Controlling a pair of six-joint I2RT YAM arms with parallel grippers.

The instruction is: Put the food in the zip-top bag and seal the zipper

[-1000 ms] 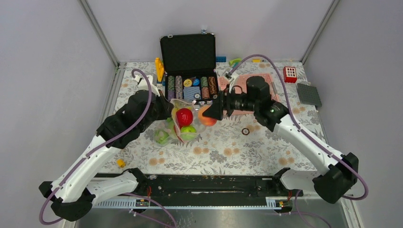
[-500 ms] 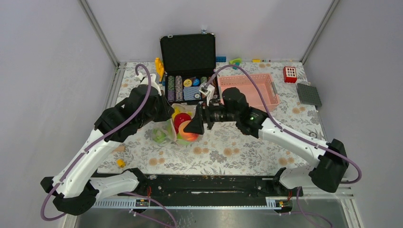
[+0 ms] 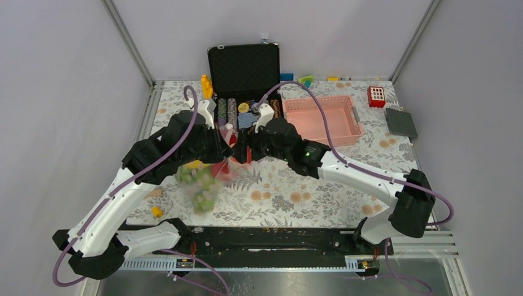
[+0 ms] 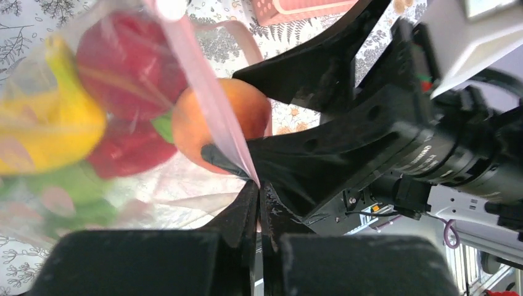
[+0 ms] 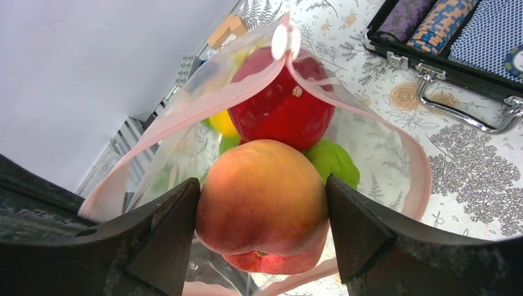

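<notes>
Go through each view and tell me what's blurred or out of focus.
Top external: the zip-top bag smears with motion below the arms, its contents unreadable. Left wrist: the banana and green pieces inside are soft, the peach sharper. Right wrist: the peach in the right hand is crisp, the poker case behind fairly clear.

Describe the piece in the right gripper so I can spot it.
Near the open black case, the zip-top bag is held with its mouth open. At that mouth, clamped in the right gripper, is the peach: orange with a red blush, unlike the red, green and yellow pieces inside.
</notes>
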